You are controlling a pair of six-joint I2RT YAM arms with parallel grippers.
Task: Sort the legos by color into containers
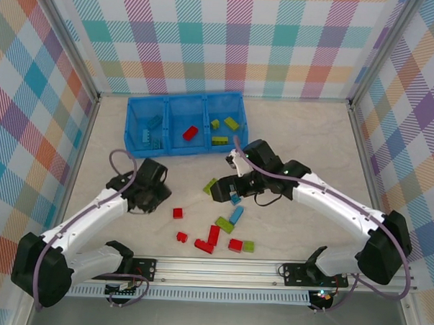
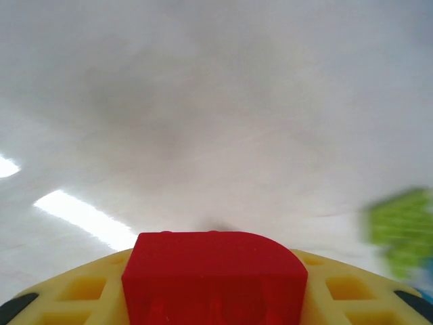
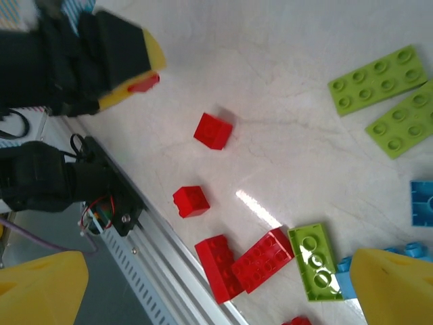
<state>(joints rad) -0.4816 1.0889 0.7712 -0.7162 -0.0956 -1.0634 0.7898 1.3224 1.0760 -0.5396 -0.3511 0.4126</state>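
Your left end effector [image 1: 149, 197] is pinching a red lego [image 2: 213, 274] between its yellow pads [image 2: 338, 288]. It sits on the near side of the blue bin [image 1: 129, 130], in line with the bin's left compartment (can't tell from the wrist view whether the brick is off the tabletop [image 1: 312, 138]). Your right end effector [image 1: 226, 190] is spread wide with nothing between its fingers [image 3: 389, 284]. It is also on the bin's near side, in line with the right compartment, with a lime lego [image 1: 210, 185] and a blue lego [image 1: 235, 199] right by it. Inside the bin, the left compartment holds blue bricks [image 1: 148, 131], the middle one holds a single red brick [image 1: 190, 132], and the right one holds lime bricks [image 1: 224, 127]. The loose pile lies farther from the bin than both end effectors, roughly in line with the middle and right compartments. It has a lone red cube [image 1: 177, 212], a second red cube [image 1: 181, 236], a red cluster [image 1: 210, 239], a lime plate [image 1: 224, 224], a blue plate [image 1: 236, 215], another red block [image 1: 235, 244] and a small lime block [image 1: 248, 246] touching it. Your right wrist view shows the red cluster just beside a lime plate [image 3: 314, 261].
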